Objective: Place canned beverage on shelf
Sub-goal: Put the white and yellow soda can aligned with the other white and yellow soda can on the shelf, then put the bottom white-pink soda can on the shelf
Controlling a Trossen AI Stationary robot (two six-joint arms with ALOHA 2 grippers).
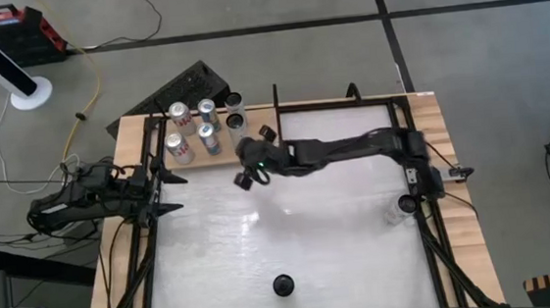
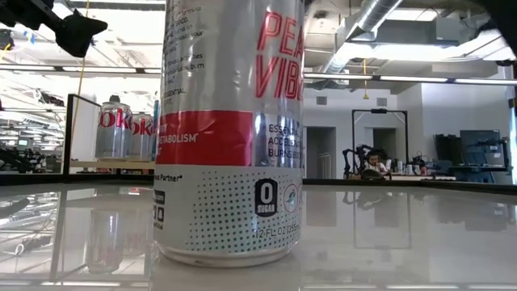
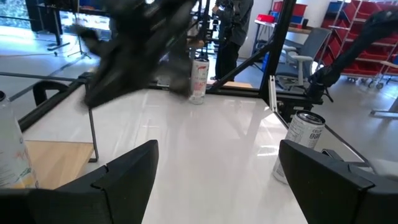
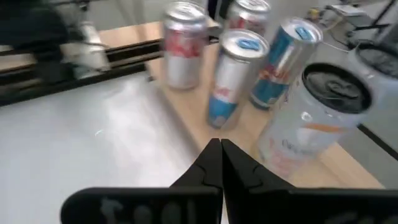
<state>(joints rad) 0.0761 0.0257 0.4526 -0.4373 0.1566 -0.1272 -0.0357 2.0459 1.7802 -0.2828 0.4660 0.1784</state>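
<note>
The shelf (image 1: 202, 158) was a flat board of pale wood with fine grain, lying on the white table (image 1: 292, 241) at its far left corner. Six cans stood on it. In the high view two Coke cans (image 1: 178, 149) stood at the left, one behind the other, two slim blue-and-silver cans (image 1: 209, 138) stood beside them, and a black-topped can (image 1: 236, 124) stood at the right end, with a sixth, dark-topped can (image 1: 235, 102) just behind it at the board's far edge.

The right gripper (image 4: 220, 163) hung just off the shelf's near right edge with its fingers pressed together on nothing. In the right wrist view the board (image 4: 186, 102) lay directly ahead of the fingertips, the black-topped can (image 4: 314, 118) nearest, a blue-and-silver can (image 4: 231, 78) straight ahead, and a Coke can (image 4: 183, 53) farther off.

The left gripper (image 1: 160, 188) waited at the table's left edge, just in front of the shelf, its fingers spread wide and empty. Ahead of it, in the left wrist view, a white can (image 3: 301, 146) stood near one finger (image 3: 329, 180), and a red-and-white can (image 3: 198, 79) stood well beyond, across the table.

A can (image 2: 233, 129) marked with red lettering and "0 sugar" stood close to the low camera on the table's near edge.
</note>
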